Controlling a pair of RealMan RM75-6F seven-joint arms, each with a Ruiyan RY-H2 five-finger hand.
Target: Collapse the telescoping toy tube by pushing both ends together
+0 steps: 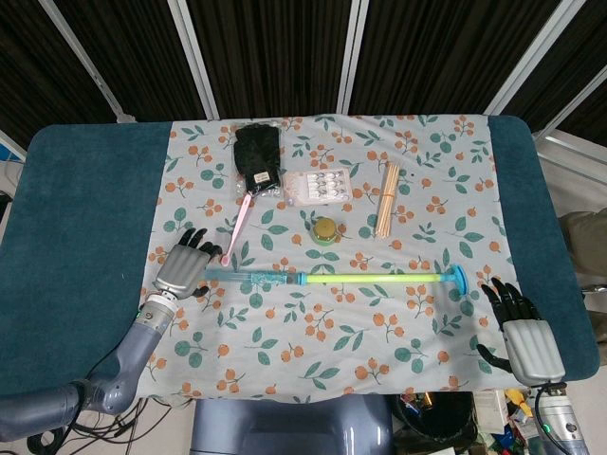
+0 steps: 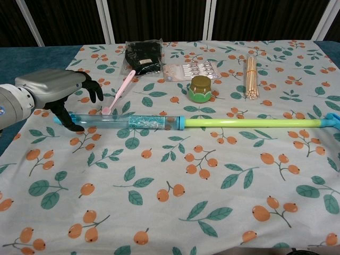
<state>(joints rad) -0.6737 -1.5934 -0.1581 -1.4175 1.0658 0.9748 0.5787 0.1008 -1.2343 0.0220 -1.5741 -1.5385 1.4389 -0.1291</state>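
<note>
The telescoping toy tube point(image 1: 332, 278) point(image 2: 212, 122) lies extended across the floral cloth. Its clear blue section point(image 2: 127, 121) is on the left, a yellow-green rod runs to the right, and a blue end cap point(image 1: 458, 279) point(image 2: 333, 119) finishes the right end. My left hand point(image 1: 182, 267) point(image 2: 53, 93) sits at the tube's left end with fingers apart; its thumb reaches down beside the tube tip and it grips nothing. My right hand point(image 1: 520, 327) hovers open over the table's front right, a short way below and right of the end cap and apart from it. The chest view does not show it.
Behind the tube lie a pink toothbrush-like stick point(image 1: 237, 227), a small gold-lidded jar point(image 1: 325, 230), a bundle of wooden sticks point(image 1: 387, 199), a blister pack point(image 1: 320, 185) and a black pouch point(image 1: 258, 156). Teal table surface point(image 1: 85, 209) borders the cloth on both sides.
</note>
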